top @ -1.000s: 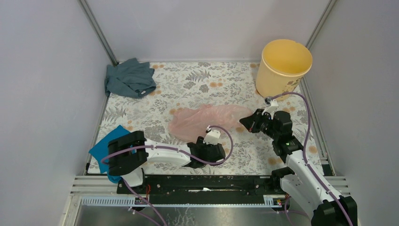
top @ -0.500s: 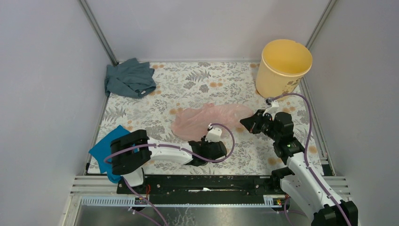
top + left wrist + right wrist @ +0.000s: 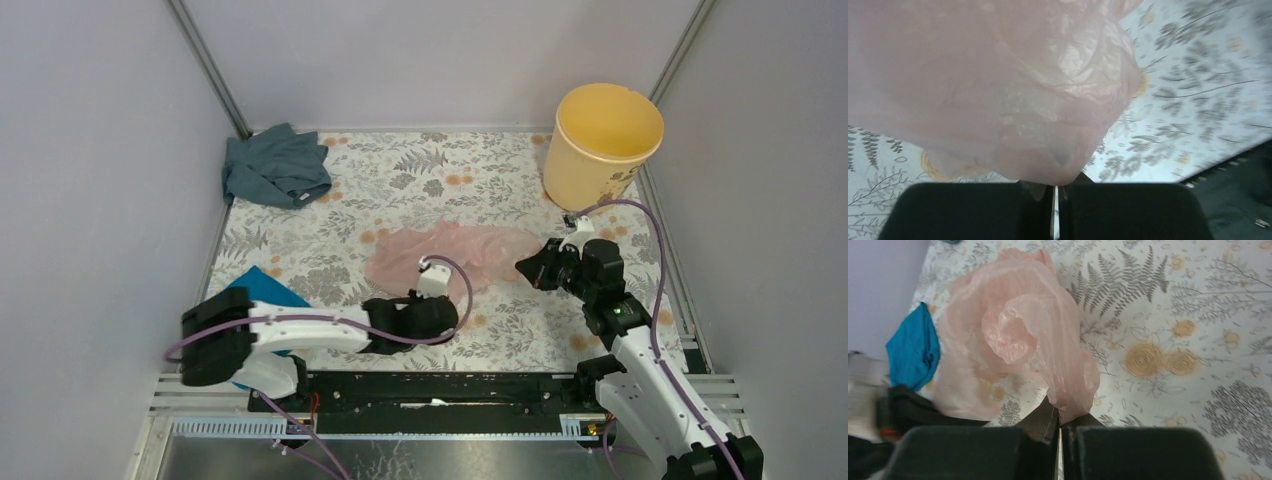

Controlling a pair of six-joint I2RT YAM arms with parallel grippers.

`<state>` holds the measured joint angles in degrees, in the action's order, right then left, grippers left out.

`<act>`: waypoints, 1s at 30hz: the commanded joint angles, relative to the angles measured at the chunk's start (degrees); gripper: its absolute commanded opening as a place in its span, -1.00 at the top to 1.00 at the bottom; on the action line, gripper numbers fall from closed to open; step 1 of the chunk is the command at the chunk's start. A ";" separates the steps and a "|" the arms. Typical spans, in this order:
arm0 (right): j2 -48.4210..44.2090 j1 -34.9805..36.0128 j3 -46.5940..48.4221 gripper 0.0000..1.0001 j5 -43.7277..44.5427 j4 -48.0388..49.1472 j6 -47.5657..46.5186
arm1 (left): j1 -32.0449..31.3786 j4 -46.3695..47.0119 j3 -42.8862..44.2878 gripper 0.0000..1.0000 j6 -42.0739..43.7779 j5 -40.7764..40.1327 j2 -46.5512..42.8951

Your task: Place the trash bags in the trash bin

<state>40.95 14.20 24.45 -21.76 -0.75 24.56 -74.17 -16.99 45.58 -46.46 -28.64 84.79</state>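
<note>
The trash bag (image 3: 452, 252) is a filmy pale pink sheet, bunched on the floral tabletop between my two arms. My left gripper (image 3: 440, 300) is shut on its near edge; in the left wrist view the bag (image 3: 998, 85) fills most of the frame above the closed jaws (image 3: 1055, 187). My right gripper (image 3: 522, 268) is shut on the bag's right corner, and the film (image 3: 1018, 340) rises from its jaws (image 3: 1060, 426) in the right wrist view. The trash bin (image 3: 603, 140), a yellow-orange bucket, stands upright at the back right, behind the right gripper.
A grey-blue cloth (image 3: 275, 168) lies crumpled at the back left corner. A teal cloth (image 3: 262, 285) lies at the left edge beside the left arm, also seen as teal cloth (image 3: 913, 352). Grey walls enclose the table on three sides.
My left gripper closed on the bag's near edge, and it rose a little. The bag has bunched slightly. The right gripper kept its grip and hardly moved.
</note>
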 commanded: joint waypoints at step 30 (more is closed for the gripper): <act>26.62 9.77 41.03 1.00 14.71 5.63 -6.78 | 46.46 18.58 16.81 1.00 16.24 29.05 -22.76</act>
<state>69.49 24.60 87.07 -8.97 -4.45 17.45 -29.98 -8.58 89.21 -28.56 12.16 71.11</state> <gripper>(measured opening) 0.013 0.007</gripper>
